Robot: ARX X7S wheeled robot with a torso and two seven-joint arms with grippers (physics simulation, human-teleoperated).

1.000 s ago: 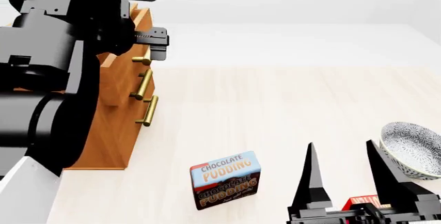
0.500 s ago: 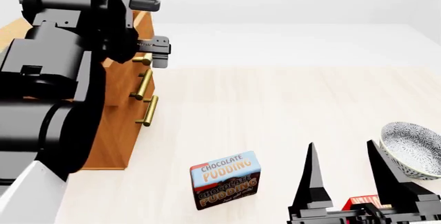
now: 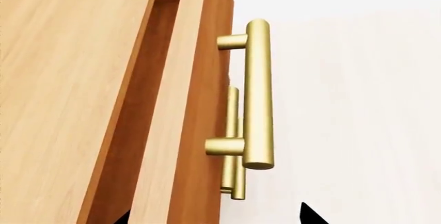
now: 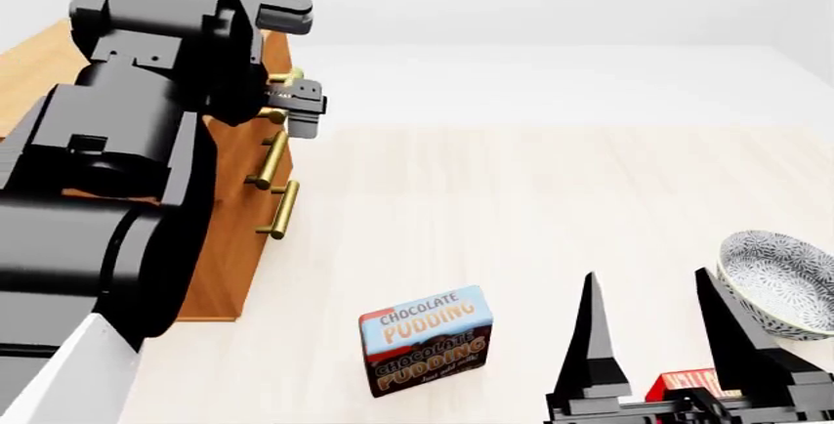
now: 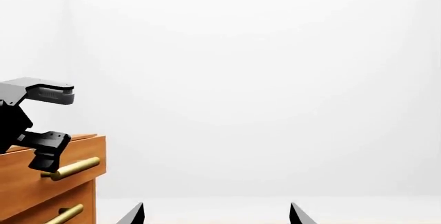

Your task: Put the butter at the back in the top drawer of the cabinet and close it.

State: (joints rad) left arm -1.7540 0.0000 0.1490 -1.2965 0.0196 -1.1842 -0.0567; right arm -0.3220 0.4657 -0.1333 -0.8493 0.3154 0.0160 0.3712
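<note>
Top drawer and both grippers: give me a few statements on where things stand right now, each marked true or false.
1. The left gripper is up at the top drawer's handle. True.
2. The top drawer is pulled wide open. False: only a narrow gap shows beside its front.
3. The right gripper is shut on the butter. False: it is open, with the butter low between its fingers.
4. The chocolate pudding box stands on the floor, apart from the cabinet. True.
5. The bowl sits on the cabinet. False: it is near the right gripper.

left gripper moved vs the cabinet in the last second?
Yes. In the head view the left gripper has shifted slightly right and away from the cabinet front, and the top drawer handle now shows farther out.
</note>
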